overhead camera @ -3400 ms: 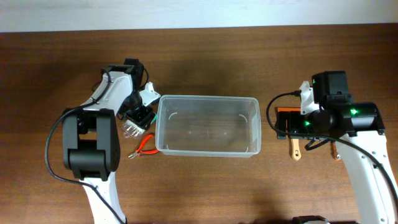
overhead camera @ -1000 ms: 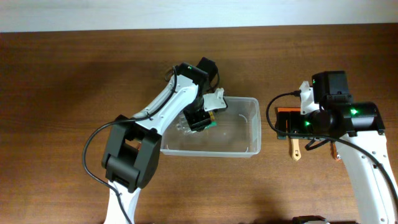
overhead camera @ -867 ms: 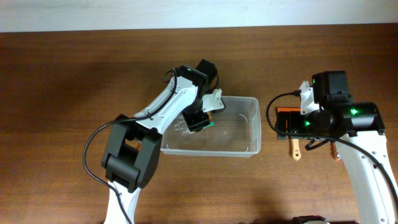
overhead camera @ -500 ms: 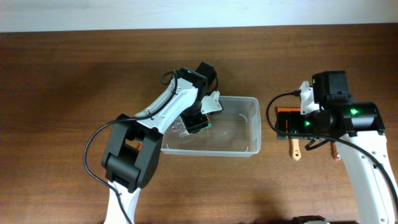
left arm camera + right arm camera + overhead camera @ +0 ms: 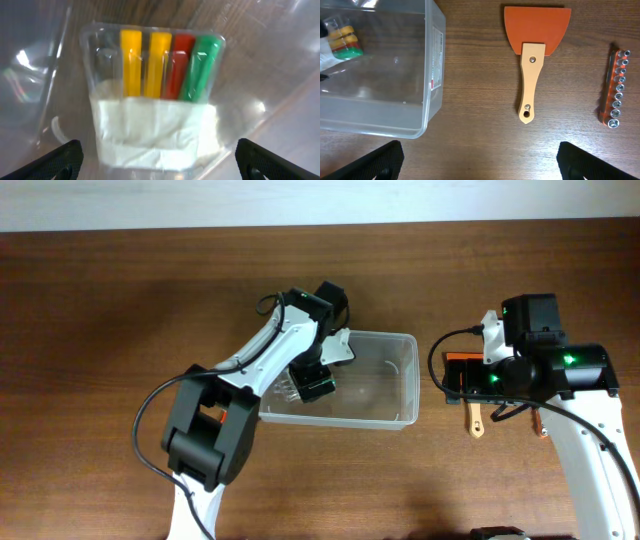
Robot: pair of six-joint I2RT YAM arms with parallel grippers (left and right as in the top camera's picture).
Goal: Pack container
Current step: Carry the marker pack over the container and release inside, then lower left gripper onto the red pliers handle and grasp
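Note:
The clear container [image 5: 385,395] stands mid-table. A clear blister pack [image 5: 160,75] with two yellow, one red and one green piece on a white card lies inside it at the left end [image 5: 288,390]. My left gripper [image 5: 310,383] hovers over that pack, its fingers [image 5: 55,160] spread wide at both sides of the pack, not touching it. My right gripper [image 5: 492,380] is open and empty above the table right of the container [image 5: 380,100]. The pack also shows through the container's open top in the right wrist view [image 5: 342,42].
An orange scraper with a wooden handle [image 5: 530,75] lies right of the container, under my right gripper. An orange socket-bit holder [image 5: 616,87] lies further right. My left arm [image 5: 250,360] reaches over the container's left rim.
My left gripper has moved right into the container, with the pack lying below it. The right arm has not moved.

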